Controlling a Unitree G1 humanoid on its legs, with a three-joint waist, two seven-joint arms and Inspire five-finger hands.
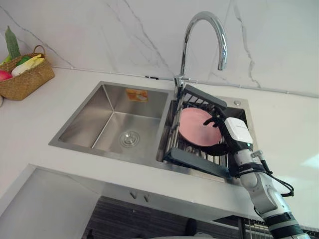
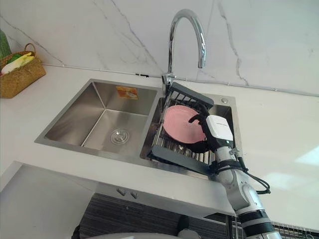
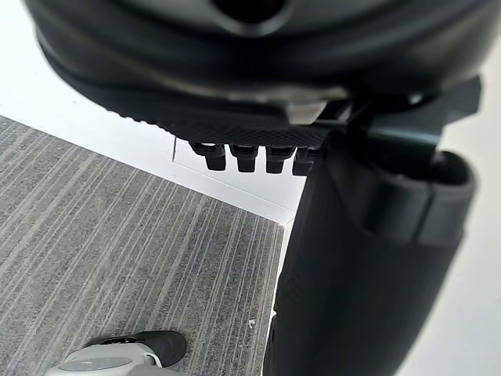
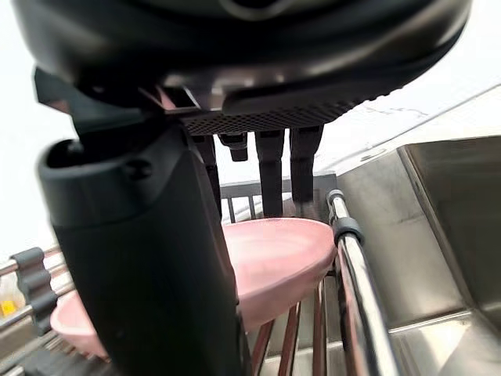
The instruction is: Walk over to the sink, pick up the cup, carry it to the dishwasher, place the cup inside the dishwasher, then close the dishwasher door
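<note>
1. Label [image 1: 136, 94]: orange, on the back wall of the sink's [image 1: 79, 130] left basin, upper centre of frame. Print too small to read.
2. Cover [image 1: 238, 129]: white, on the right hand [image 1: 222, 127], right of centre. Faint grey mark, illegible.
3. No legible text, number or sign found.

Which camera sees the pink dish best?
The left eye view: the round pink dish lies in the rack, one edge under the right robot hand. The right eye view nearly matches. The right wrist view sees its rim, behind that hand. The left wrist view faces floor.
</note>
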